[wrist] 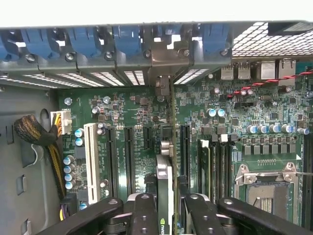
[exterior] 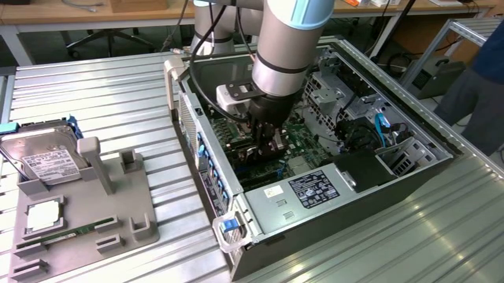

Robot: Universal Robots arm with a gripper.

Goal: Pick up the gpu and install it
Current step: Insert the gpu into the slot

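The gpu (wrist: 165,183) stands on edge between my fingers (wrist: 145,215), a thin dark card running away from the camera over the green motherboard (wrist: 122,112). Its silvery bracket (wrist: 164,61) meets the row of rear slot openings in the case wall. My gripper (wrist: 168,218) is shut on the card's near end, one black finger on each face. In the exterior view the gripper (exterior: 268,144) reaches down into the open computer case (exterior: 441,147), just above the motherboard, with the gpu (exterior: 274,148) low among the expansion slots.
Memory sticks (wrist: 215,161) and a CPU socket (wrist: 269,188) lie close beside the card, a white slot (wrist: 90,161) and braided cables (wrist: 34,132) on the other side. Outside the case, a grey fixture (exterior: 87,206) holds a hard drive (exterior: 47,159) and green memory stick (exterior: 67,233). A person (exterior: 480,88) stands at the exterior view's right.
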